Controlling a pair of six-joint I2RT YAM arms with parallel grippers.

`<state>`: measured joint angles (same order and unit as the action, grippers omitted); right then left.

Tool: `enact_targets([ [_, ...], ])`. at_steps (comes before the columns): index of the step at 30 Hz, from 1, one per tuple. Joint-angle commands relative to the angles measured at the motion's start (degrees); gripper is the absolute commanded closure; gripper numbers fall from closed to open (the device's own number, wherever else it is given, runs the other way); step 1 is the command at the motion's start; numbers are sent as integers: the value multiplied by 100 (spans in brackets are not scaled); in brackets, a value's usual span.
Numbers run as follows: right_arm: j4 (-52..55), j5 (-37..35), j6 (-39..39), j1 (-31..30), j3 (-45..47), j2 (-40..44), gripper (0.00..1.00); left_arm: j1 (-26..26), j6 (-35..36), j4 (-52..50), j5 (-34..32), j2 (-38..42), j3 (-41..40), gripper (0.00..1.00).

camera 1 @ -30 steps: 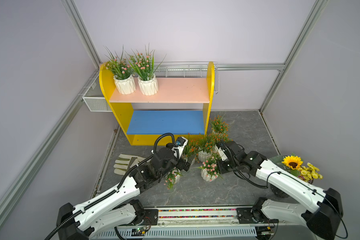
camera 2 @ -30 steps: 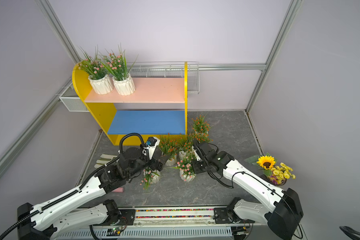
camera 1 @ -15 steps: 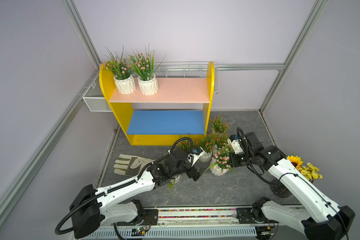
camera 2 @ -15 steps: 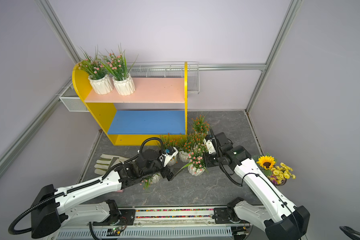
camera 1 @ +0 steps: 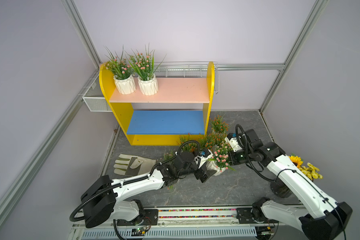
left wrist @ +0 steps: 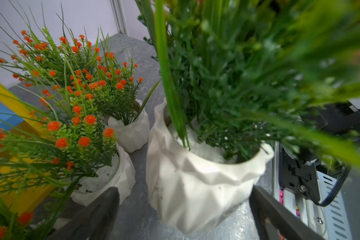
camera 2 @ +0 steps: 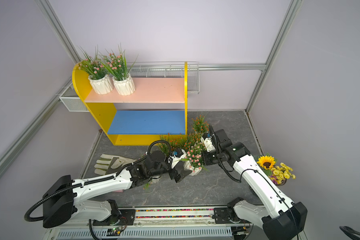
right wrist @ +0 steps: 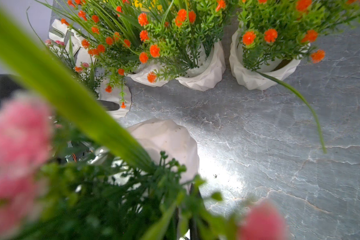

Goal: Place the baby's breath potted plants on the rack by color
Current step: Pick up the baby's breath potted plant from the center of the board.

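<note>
My right gripper (camera 1: 227, 161) is shut on a pink baby's breath potted plant (camera 1: 220, 160), gripping at the rim of the tilted white pot (right wrist: 166, 141) among its sprigs. My left gripper (left wrist: 185, 209) is open, one dark finger on each side of that pot (left wrist: 195, 187), not touching it. The rack (camera 1: 210, 83) stands behind. Two pink plants (camera 1: 125, 83) (camera 1: 148, 83) sit at the left of its pink upper board, and the blue lower board (camera 1: 164, 122) is bare. Orange plants (camera 1: 218, 124) (camera 1: 212, 141) (camera 1: 187, 143) cluster on the floor by the rack's right foot.
A work glove (camera 1: 133, 164) lies on the floor behind my left arm. A sunflower bouquet (camera 1: 301, 166) stands behind the right arm. White wire mesh baskets (camera 1: 96, 101) (camera 1: 187, 68) hang on the walls. Sprigs of another plant (camera 1: 168, 154) show beside the left arm.
My right gripper has carried the pink plant right and slightly back. The left arm has swung right, bringing its open jaws around the same pot.
</note>
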<state>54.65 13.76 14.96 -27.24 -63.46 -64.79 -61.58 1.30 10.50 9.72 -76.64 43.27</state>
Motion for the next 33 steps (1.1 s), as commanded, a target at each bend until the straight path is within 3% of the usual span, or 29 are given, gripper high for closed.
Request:
enact_targets([
  [1,-424,473,68,9,-202,11,89,-48,-99,429,109,-157,83,0],
  [19,-769,690,414,-333,-228,-42,89,-100,-442,1217,76,-664,129,0],
  [28,-842,762,124,-605,-210,-121,89,-100,-363,1417,564,-717,51,0],
  [33,-833,911,59,-631,-209,-71,89,-108,-379,1684,375,-549,-205,0],
])
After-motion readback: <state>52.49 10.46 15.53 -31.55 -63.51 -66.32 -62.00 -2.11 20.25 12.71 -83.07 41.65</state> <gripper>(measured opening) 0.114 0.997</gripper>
